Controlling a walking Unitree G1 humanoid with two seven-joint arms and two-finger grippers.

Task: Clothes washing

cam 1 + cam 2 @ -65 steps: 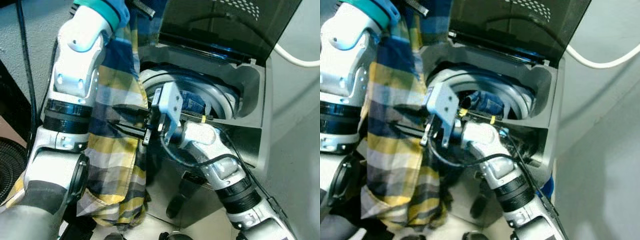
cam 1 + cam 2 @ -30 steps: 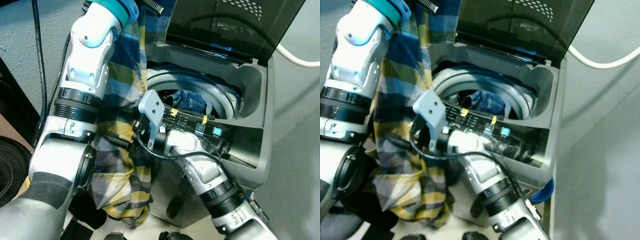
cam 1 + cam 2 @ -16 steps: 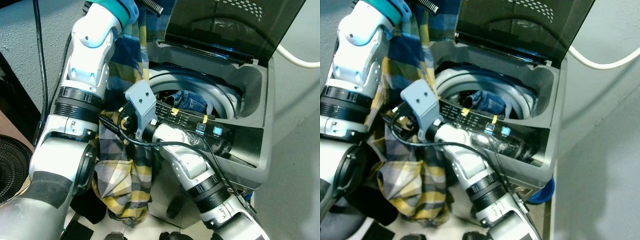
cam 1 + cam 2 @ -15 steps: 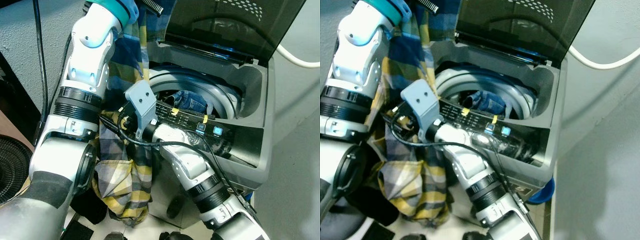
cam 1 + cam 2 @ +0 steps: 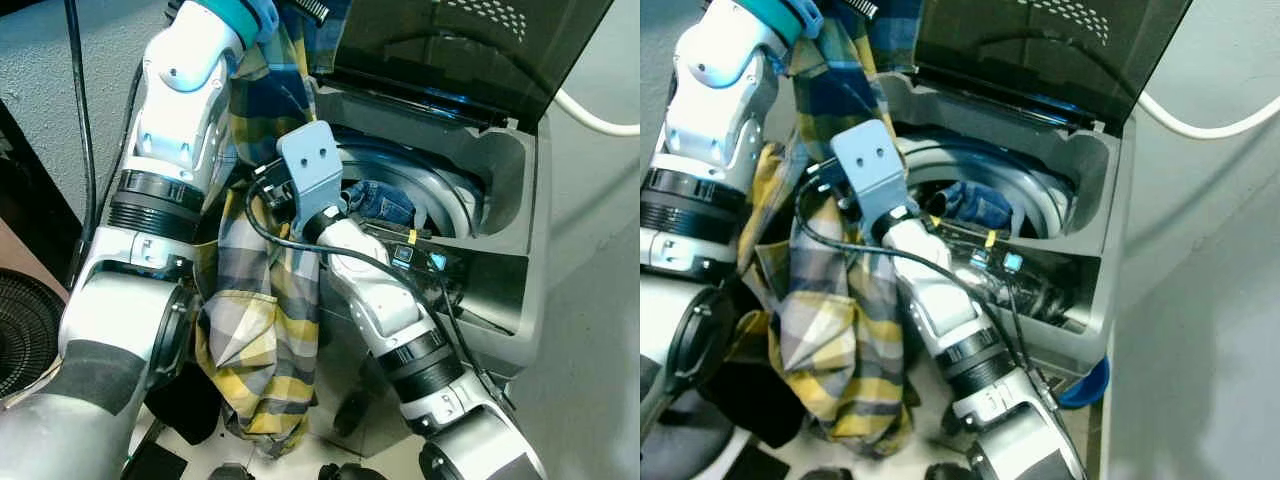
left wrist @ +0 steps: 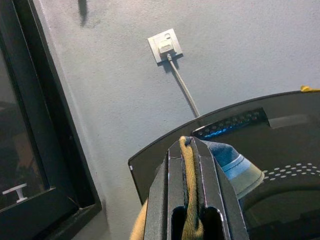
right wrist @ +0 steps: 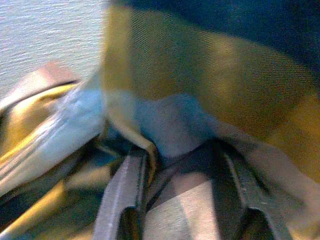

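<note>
**Plaid shirt held up beside the open washer, both grippers in the cloth**

We note the left gripper (image 6: 192, 145) raised high at the top of the head views, its two black fingers (image 6: 172, 180) pressed together on a fold of the plaid shirt (image 5: 262, 320); a yellow seam and a blue edge of cloth run out between them in the left wrist view. Behind it we see a grey wall with a socket (image 6: 165, 45) and a cable running down from it.

The shirt, checked in yellow, blue and grey, hangs from that grip down the front left side of the washing machine (image 5: 500, 250), its lower hem bunched near the floor. It is outside the drum.

The right gripper (image 7: 177, 165) reaches across from the right arm into the upper part of the hanging cloth, just beside the drum rim. In the right wrist view its fingers (image 7: 125, 190) stand a little apart with shirt fabric lying over and between them; the picture is blurred, so we cannot tell whether they grip.

The machine's dark lid (image 5: 470, 45) stands open. A blue garment (image 5: 378, 203) lies inside the drum.
</note>
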